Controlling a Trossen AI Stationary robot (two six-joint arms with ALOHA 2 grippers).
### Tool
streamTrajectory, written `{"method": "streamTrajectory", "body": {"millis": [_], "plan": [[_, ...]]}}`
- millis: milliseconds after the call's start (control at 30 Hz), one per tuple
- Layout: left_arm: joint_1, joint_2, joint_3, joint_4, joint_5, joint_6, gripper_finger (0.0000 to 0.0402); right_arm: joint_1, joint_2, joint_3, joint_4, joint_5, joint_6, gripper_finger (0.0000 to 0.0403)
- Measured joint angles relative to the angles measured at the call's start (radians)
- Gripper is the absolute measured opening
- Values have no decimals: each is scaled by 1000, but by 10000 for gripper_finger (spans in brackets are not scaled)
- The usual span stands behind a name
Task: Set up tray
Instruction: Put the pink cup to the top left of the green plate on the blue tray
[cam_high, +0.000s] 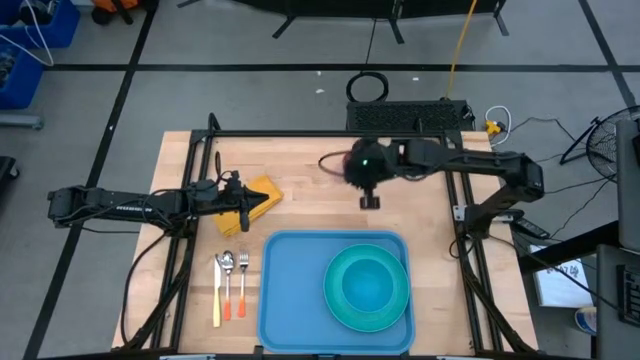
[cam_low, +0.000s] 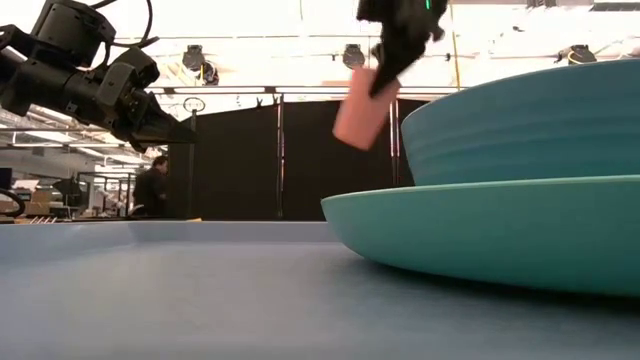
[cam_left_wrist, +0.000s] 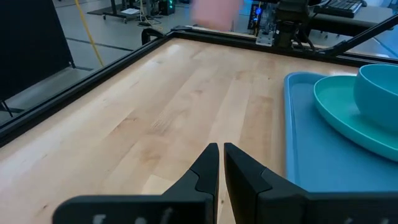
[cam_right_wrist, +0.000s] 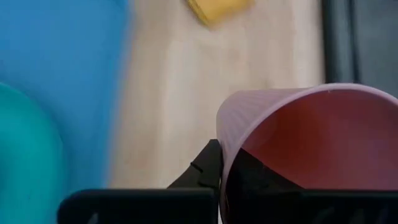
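The blue tray (cam_high: 290, 290) lies at the table's near edge. A turquoise plate (cam_high: 396, 310) rests on its right half, with a turquoise bowl (cam_high: 364, 280) standing in it. My right gripper (cam_high: 347, 168) hovers over the table's far middle, shut on a pink cup (cam_low: 362, 108), which the right wrist view shows from its open end (cam_right_wrist: 311, 143). My left gripper (cam_left_wrist: 221, 163) is shut, with nothing in it, above the table's left part beside a yellow object (cam_high: 263, 190). My right gripper pinches the pink cup's wall at the rim (cam_right_wrist: 225, 155). One finger (cam_right_wrist: 204, 167) is outside the cup and the other is inside it. The fingers slant down from the table's right. The cup hangs tilted, lifted clear of the table (cam_low: 360, 120).
A fork, a spoon and a knife with orange and pale handles (cam_high: 230, 285) lie on the wood left of the tray. A black frame (cam_high: 300, 133) runs along the table's far and side edges. Bare wood (cam_high: 310, 205) lies between the tray and the far rail.
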Motion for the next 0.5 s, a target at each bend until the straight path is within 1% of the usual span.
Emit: {"method": "streamTrajectory", "body": {"millis": [133,233,400,500], "plan": [[0,0,0,0,-33,2,26,112,63,87,8,-36,76,1],[0,0,0,-10,-47,-2,26,178,141,143,-4,-57,118,1],[0,0,0,-18,-46,-24,26,264,341,297,-122,-70,169,0],[0,0,0,-18,-45,-25,26,314,450,410,-186,-49,170,0]]}}
